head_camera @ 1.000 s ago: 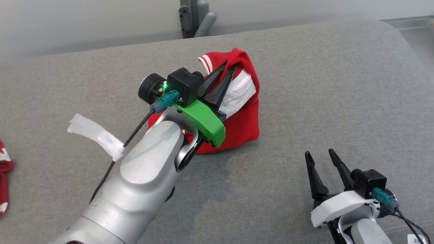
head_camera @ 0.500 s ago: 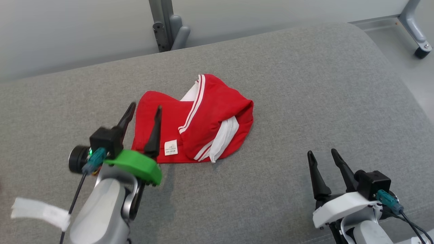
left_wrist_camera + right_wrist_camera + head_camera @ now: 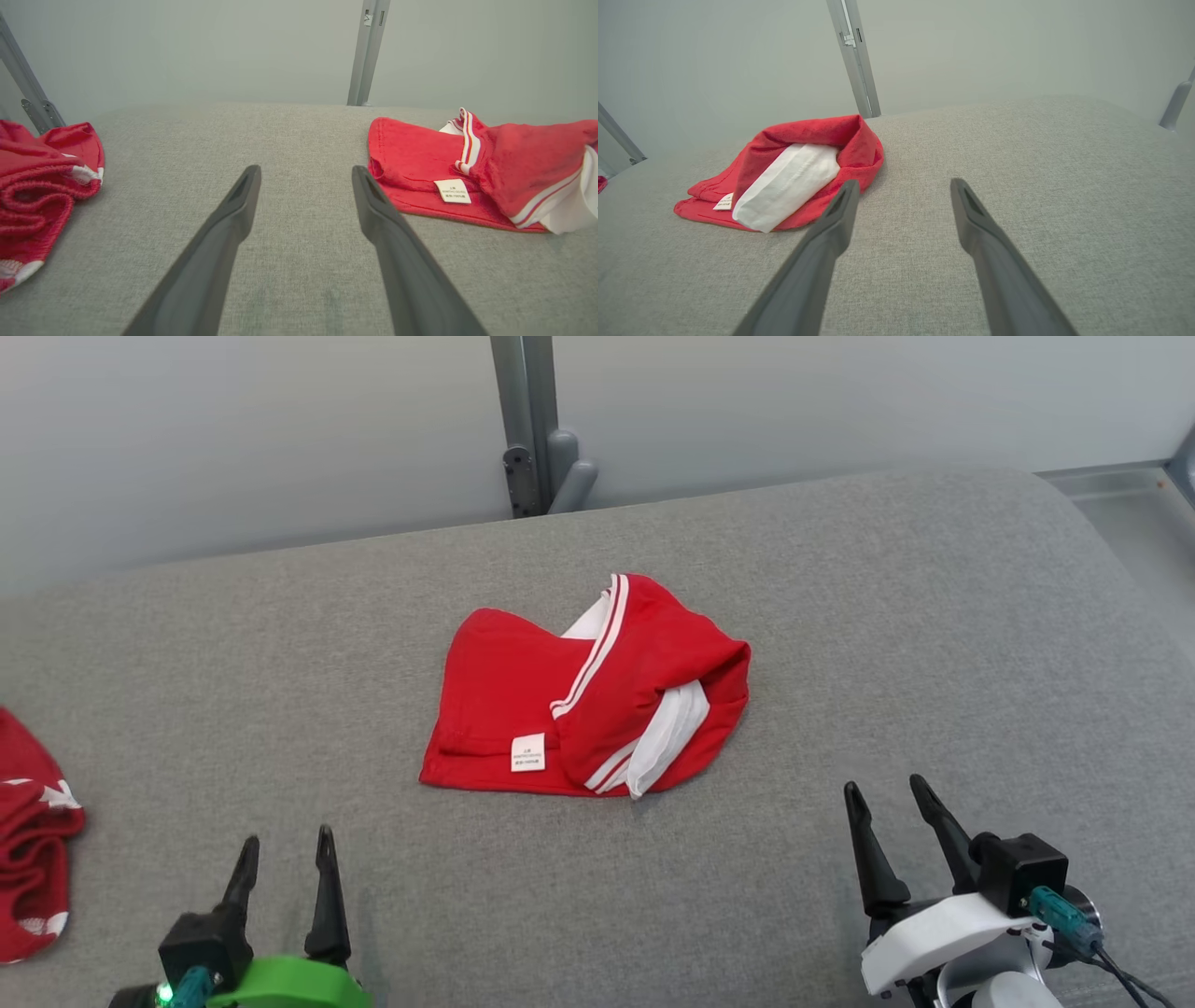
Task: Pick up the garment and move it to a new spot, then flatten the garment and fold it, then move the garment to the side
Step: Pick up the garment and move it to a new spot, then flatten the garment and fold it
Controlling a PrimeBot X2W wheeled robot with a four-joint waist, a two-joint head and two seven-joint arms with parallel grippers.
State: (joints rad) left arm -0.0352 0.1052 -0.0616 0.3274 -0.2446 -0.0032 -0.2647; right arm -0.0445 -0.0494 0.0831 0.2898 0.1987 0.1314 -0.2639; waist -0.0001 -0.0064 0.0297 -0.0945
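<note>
Head view: the red garment [image 3: 523,700], loosely folded with white stripes and a white panel showing, lay near the middle of the grey fabric-covered tabletop [image 3: 934,644], its label [image 3: 527,753] at the near edge. The left claw [image 3: 288,837] stood at the lower left with its fingers spread wide and nothing between them, well apart from the garment. The right claw [image 3: 884,786] stood at the lower right, likewise wide and empty. A second red cloth [image 3: 33,859] lay at the left edge, and a grey post [image 3: 527,420] rose behind the tabletop

Left wrist view: the left claw [image 3: 306,169] hung spread above bare tabletop. The garment [image 3: 411,163] lay to the right of the fingers, label [image 3: 452,191] facing up, not touching them. The cloth [image 3: 37,186] lay bunched at the far left

Right wrist view: the right claw [image 3: 904,183] was spread wide over bare tabletop, holding nothing. The garment [image 3: 808,133] lay to the left, beyond the left fingertip, with its white panel [image 3: 789,184] turned toward the camera. The post [image 3: 854,56] stood behind it
</note>
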